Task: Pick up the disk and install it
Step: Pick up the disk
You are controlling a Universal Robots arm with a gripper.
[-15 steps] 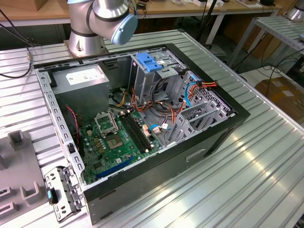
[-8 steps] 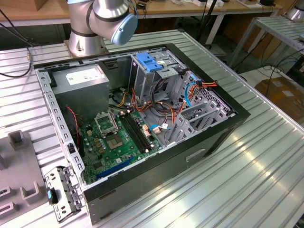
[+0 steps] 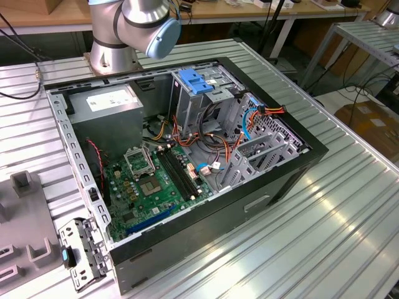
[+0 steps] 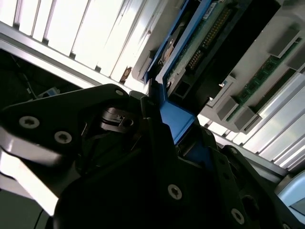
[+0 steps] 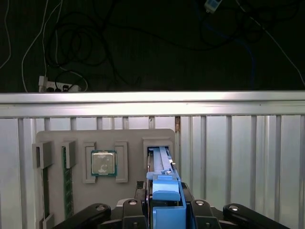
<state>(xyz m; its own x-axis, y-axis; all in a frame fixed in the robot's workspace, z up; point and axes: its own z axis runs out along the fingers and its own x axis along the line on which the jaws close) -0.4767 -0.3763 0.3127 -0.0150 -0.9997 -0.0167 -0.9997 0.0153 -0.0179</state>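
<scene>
your claw (image 5: pixel 164 206) is clamped on the blue end tab of the disk (image 5: pixel 161 162), which stands on edge in a slot of the grey tray (image 5: pixel 128 138) on the ribbed table (image 5: pixel 238 157). in the second wrist view its green circuit board (image 4: pixel 209 33) lies bare. expect the disk to be stiff and fairly heavy for its size. the plastic looks smooth enough to slip, and the board and connectors are likely fragile, so take it by the blue frame, never the board. you have one disk, one claw, one tray, one square chip (image 5: pixel 103 163), one memory stick (image 5: pixel 67 181), and in the exterior view one open computer case (image 3: pixel 274 184).
</scene>
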